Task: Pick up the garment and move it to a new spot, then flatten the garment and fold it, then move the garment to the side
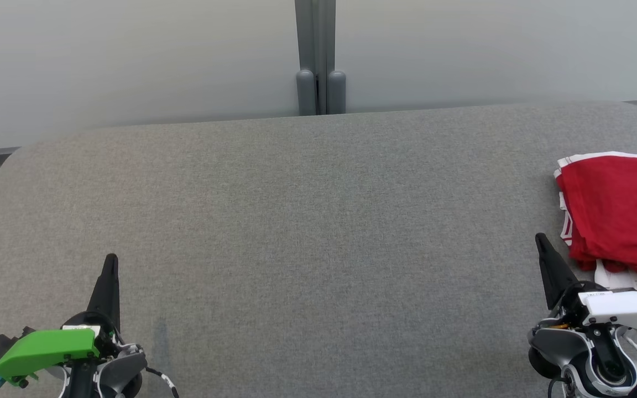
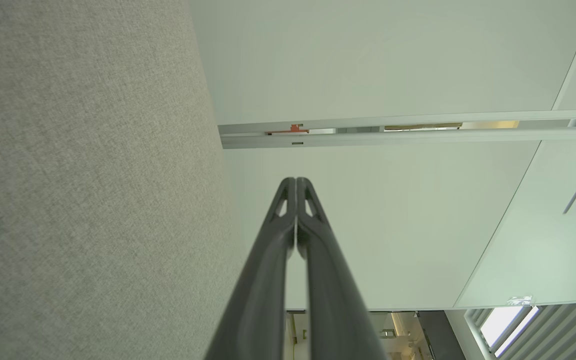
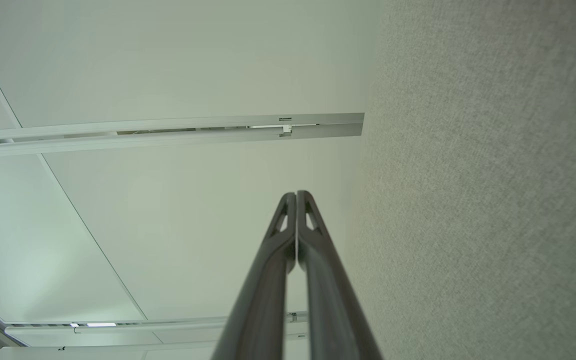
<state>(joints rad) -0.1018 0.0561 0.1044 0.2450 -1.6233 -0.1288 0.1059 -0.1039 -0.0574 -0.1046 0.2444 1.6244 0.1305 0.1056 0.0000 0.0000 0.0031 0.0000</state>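
Since the red garment lies as a layered bundle at the far right edge of the grey worktop, I judge the folding done and the last step, moving it aside, all but finished. My left claw sits low on the left, well apart from it, its two fingers pressed together and holding nothing. My right claw is likewise pressed together and empty, just beside the bundle's near corner; I cannot tell if it touches. Any next move calls only for a check, as the bundle runs out of my head view on the right. The cloth looks soft and limp, with white trim along its stacked edges and a white label poking out. The worktop looks like coarse woven felt with rounded corners.
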